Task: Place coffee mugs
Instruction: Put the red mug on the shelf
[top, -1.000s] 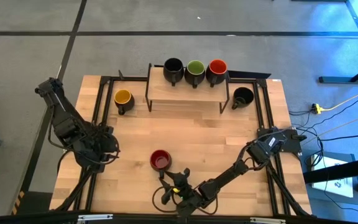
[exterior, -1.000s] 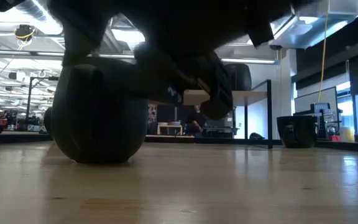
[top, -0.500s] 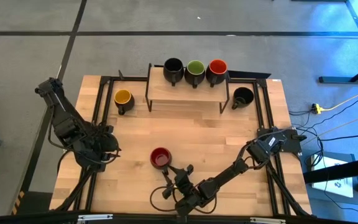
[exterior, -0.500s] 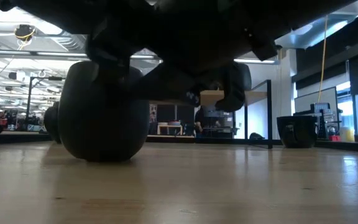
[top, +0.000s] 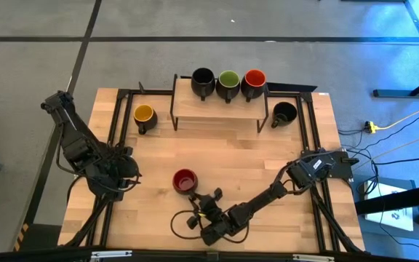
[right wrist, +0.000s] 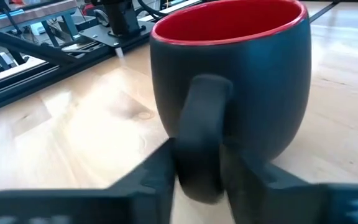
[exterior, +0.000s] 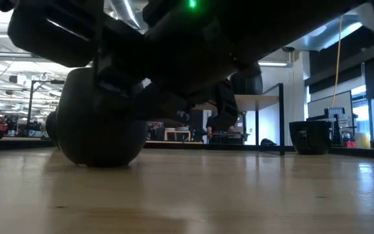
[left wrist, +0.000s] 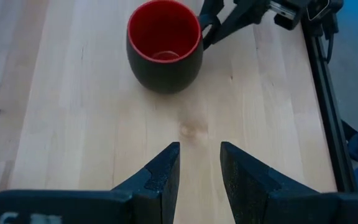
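On the pale, grainy wooden table [top: 268, 156], a rounded matte-black red-lined mug [top: 185, 180] stands upright near the middle. The right gripper [top: 202, 201] lies low beside it — its dark fingers [right wrist: 154, 171] pinch the mug's thick looped handle [right wrist: 201, 134]. The left gripper [left wrist: 199, 163] waits at the table's left, fingers parted round nothing. Three mugs — black, green, red inside — sit on the raised wooden shelf [top: 184, 105]; the yellow-lined mug [top: 144, 115] and another black mug [top: 284, 112] flank it
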`<state>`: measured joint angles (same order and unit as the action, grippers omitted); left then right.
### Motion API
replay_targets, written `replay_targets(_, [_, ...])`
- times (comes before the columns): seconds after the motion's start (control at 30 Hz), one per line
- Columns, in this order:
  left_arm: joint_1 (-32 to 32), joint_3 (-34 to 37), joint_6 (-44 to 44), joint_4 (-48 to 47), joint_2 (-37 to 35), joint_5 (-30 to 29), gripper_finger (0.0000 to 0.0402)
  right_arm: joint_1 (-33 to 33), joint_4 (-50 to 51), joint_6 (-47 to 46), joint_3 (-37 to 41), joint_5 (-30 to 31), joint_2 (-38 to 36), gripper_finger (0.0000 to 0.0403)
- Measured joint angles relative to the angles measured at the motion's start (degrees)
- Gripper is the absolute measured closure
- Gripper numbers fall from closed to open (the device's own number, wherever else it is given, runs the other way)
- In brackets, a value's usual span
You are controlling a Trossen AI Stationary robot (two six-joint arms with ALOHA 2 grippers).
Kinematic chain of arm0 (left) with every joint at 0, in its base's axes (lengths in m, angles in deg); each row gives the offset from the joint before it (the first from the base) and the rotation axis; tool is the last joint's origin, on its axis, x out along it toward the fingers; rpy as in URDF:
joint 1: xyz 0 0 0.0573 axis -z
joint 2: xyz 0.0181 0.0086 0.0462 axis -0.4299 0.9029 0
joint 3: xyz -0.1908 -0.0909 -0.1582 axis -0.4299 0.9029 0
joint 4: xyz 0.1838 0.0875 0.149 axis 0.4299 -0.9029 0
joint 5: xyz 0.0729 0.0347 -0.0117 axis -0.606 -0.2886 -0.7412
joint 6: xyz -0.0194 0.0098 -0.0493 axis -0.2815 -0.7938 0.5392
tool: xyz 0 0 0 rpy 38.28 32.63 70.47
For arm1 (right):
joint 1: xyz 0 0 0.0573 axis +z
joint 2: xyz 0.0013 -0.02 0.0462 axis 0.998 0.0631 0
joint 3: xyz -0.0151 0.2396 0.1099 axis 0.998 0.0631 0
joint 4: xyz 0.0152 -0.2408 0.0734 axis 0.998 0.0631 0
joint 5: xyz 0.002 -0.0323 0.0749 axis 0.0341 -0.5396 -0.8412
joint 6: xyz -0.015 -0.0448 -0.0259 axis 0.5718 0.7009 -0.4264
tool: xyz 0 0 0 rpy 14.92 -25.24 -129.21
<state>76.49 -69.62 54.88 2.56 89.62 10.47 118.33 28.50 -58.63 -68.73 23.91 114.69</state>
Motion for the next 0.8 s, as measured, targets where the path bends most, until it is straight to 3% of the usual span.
replay_targets(0.13, [0.0,0.0,0.0,0.0,0.0,0.4,0.0292,-0.4,0.0,0.3,0.0,0.6,0.0,0.0361])
replay_targets(0.47, [0.0,0.0,-0.6,0.0,0.0,1.7,0.0292,-0.6,3.9,-0.5,0.1,-1.1,-2.2,0.036])
replay_targets(0.8, [0.0,0.0,-0.6,-0.5,-0.9,7.1,0.0292,-0.5,28.8,-13.1,0.1,0.1,-14.1,0.036])
